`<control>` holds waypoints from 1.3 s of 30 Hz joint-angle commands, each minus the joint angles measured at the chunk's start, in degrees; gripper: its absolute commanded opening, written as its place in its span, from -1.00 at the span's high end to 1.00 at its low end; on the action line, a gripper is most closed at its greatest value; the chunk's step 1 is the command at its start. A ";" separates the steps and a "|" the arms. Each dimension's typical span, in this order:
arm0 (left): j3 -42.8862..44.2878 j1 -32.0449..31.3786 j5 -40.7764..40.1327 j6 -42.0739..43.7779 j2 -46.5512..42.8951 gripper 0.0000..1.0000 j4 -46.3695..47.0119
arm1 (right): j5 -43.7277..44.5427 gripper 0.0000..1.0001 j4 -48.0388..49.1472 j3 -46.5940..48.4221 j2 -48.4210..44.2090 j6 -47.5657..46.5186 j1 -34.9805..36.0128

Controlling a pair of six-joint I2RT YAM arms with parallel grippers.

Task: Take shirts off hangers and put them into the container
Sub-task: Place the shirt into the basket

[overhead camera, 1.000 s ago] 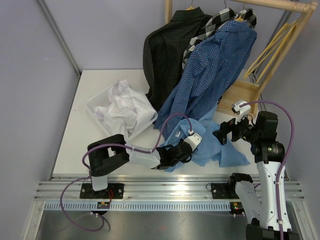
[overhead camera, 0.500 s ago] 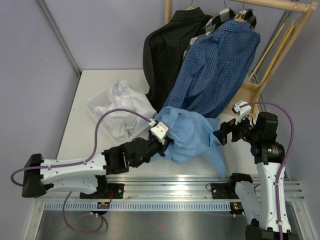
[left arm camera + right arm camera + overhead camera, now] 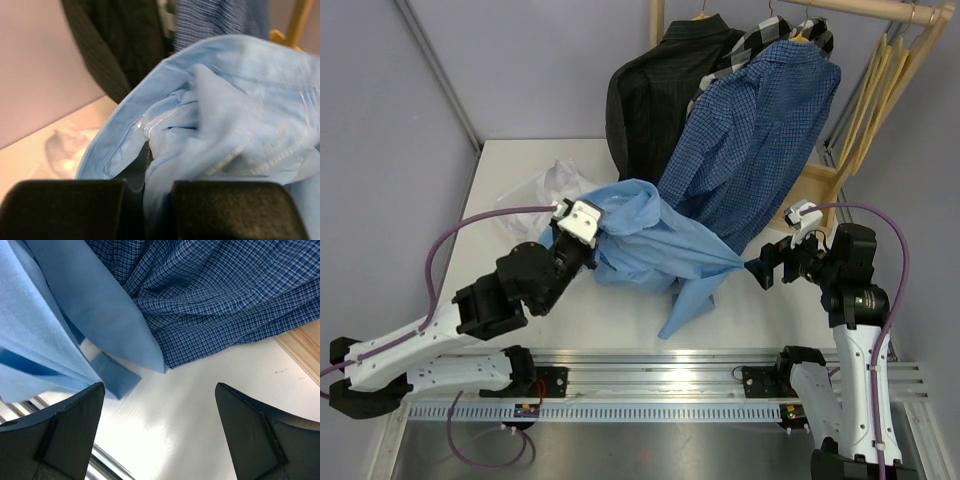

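My left gripper (image 3: 582, 238) is shut on the plain light blue shirt (image 3: 650, 240) and holds it up off the table. In the left wrist view its fabric (image 3: 225, 115) is pinched in my left gripper (image 3: 150, 200). A sleeve (image 3: 678, 315) trails down toward the front. The bunched shirt covers the right part of the white container (image 3: 520, 200), where a white shirt (image 3: 558, 178) lies. My right gripper (image 3: 760, 272) stands open beside the sleeve, holding nothing; the right wrist view shows bare table between its fingers (image 3: 75, 425). Dark blue check (image 3: 760, 130), black pinstriped (image 3: 645, 100) and large-check (image 3: 740, 50) shirts hang on hangers.
The wooden rail (image 3: 860, 10) crosses the back right, with empty yellow hangers (image 3: 880, 80) on it. The rack's wooden base (image 3: 810, 185) lies on the table under the hanging shirts. A metal rail (image 3: 650, 375) runs along the near edge.
My left arm has swung left and away from the front edge, lifting the light blue shirt from the table's front centre to the container. The right arm has not moved.
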 commanded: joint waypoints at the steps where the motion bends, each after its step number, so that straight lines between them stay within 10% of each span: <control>1: 7.10 5.09 -5.41 5.94 -1.93 1.00 2.45 | 1.61 -0.99 1.67 -0.56 0.00 -0.61 -0.71; 39: 38.39 50.71 14.54 2.08 18.89 1.00 1.30 | 1.17 -0.99 1.41 -0.56 0.17 -0.78 -1.06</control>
